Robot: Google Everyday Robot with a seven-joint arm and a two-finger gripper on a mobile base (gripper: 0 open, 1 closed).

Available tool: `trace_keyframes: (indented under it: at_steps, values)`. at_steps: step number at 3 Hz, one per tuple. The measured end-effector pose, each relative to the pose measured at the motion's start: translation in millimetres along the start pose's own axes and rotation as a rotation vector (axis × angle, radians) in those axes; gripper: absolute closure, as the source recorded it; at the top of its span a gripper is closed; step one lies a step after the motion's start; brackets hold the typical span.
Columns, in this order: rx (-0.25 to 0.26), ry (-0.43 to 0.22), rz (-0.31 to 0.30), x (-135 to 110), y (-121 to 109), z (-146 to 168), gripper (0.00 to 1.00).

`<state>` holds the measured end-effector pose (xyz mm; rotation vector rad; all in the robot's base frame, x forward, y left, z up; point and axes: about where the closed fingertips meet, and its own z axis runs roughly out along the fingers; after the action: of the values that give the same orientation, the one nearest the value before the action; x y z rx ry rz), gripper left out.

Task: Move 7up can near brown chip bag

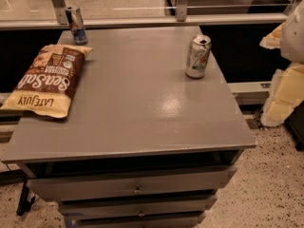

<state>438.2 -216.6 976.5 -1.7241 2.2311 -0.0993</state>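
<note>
While the 7up can [198,56] stands upright and untouched, you have the bag [45,80] lying flat well left of it, so the whole carry remains. The gripper [285,91] hangs right of the can, clear of it; it is open and empty.

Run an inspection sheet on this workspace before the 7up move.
Surface: grey cabinet top, flat, with drawers below.
Job's things: 7up can upright near the right rear edge; brown chip bag lying flat at the left edge, well apart from the can.
Clutter: blue-and-silver can upright at the left rear corner, just behind the bag.
Grippers: gripper at the right edge of the view, beyond the cabinet, apart from the can.
Cables: dark cord-like thing on the floor at lower left; cannot tell what it is.
Surroundings: metal rail behind; speckled floor.
</note>
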Motion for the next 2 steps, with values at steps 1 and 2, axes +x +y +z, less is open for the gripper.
trace_keyframes:
  at_steps: [1, 2]
  values:
    - [0.0, 0.0, 0.0, 0.0, 0.0, 0.0, 0.0]
    - [-0.003, -0.053, 0.055, 2.6, -7.4, 19.7, 0.0]
